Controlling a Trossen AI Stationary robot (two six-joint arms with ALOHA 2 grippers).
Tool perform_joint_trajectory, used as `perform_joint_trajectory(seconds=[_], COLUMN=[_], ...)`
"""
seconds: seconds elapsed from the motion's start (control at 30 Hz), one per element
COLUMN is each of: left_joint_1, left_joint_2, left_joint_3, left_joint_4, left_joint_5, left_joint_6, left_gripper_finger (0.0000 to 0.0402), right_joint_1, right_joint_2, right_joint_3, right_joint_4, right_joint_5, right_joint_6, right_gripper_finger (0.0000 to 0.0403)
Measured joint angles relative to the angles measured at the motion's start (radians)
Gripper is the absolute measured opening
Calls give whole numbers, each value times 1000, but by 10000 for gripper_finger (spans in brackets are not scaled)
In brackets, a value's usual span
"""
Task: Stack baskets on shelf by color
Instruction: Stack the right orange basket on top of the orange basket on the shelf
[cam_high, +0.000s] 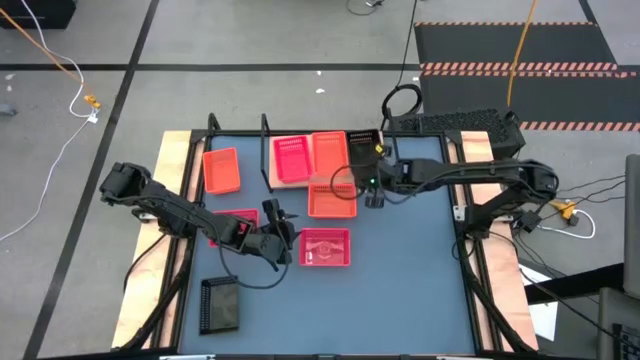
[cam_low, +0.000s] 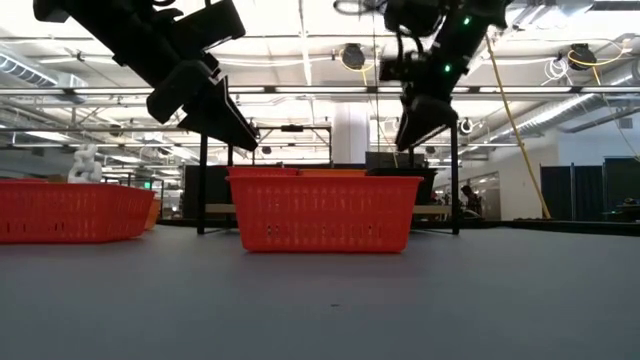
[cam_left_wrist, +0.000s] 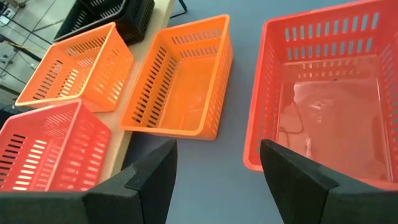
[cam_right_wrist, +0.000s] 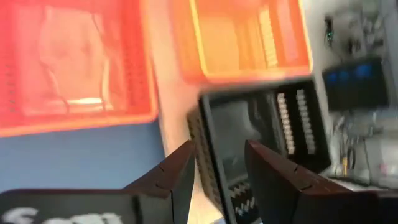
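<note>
Left gripper (cam_high: 283, 238): fingers spread wide, empty, beside a pinkish-red basket (cam_high: 325, 247)
Right gripper (cam_high: 374, 199): jaws parted, empty, hovering near the black basket (cam_high: 362, 143) on the shelf (cam_high: 272, 172)

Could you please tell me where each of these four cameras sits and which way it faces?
High view: overhead, straight down on the blue table; both arms show.
Low view: table height, level across; red basket ahead, both grippers above.
Left wrist view: past the open left gripper at orange basket and red basket.
Right wrist view: past the right gripper at black basket.
Shared: high view shows the same red basket.
</note>
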Motion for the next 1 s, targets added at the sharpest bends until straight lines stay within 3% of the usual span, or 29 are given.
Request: perform_joint_trajectory(seconds=[0.23, 0.4, 0.53, 0.77, 1.0], left_joint_1=[2, 2, 4, 26, 37], left_joint_2=[0, 0, 0, 0, 0], left_joint_3=[0, 0, 0, 0, 0], left_joint_4=[11, 9, 10, 10, 14], left_joint_5=[0, 0, 0, 0, 0], left_joint_6=[1, 2, 14, 24, 21], left_gripper_finger=[232, 232, 232, 232, 232], right_joint_1=[84, 111, 110, 99, 75], right_joint_2=[8, 40, 52, 65, 112], right_joint_3=[-29, -159, -243, -289, -289], right_joint_4=[42, 177, 309, 456, 463], right_joint_5=[-307, -242, -177, -181, -283], right_joint_6=[-442, -698, -770, -836, -811], right_gripper_finger=[128, 108, 93, 84, 84])
